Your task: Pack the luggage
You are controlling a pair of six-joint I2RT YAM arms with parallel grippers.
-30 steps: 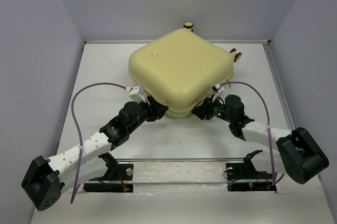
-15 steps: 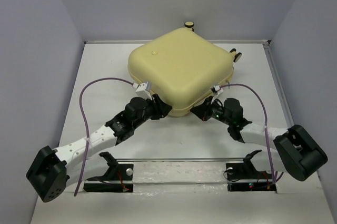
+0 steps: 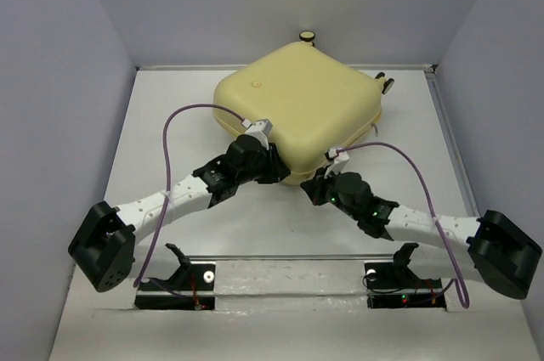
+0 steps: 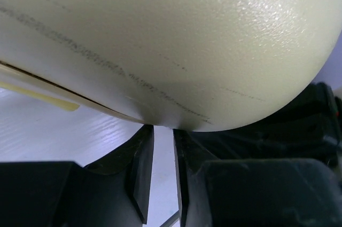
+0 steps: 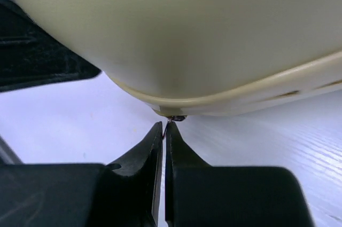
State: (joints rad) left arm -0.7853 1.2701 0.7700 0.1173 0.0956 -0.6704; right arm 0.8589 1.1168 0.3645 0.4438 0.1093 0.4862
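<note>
Fig. Luggage closure, both arms at the near corner.

(a) Near: L and R arms reach fwd from the near edge of the table and converge.

(b) Mid: left gripper sits under the curve of the shell. Its jaws are a narrow slit apart w/ bare table showing between them, so it is gripping nothing. Right gripper has its jaws all but closed, tips meeting at a small dark tab on the seam. Whether the tab is actually pinched cannot be told.

(c) Far: the luggage lies flat and lid-down on the far-centre of the table, emblem up and caster wheels at the far edges.

Step, judged: shell is shut, so contents look to be in and the seam is being fastened. Next move probably calls for R to draw the tab along the seam w/o slipping while L braces the shell against sliding.

Vs. 1.0 s ago: L arm has swung inward, its elbow nearer centre. Both grippers have closed in on the corner, and the luggage has turned slightly, corner now further right.
</note>
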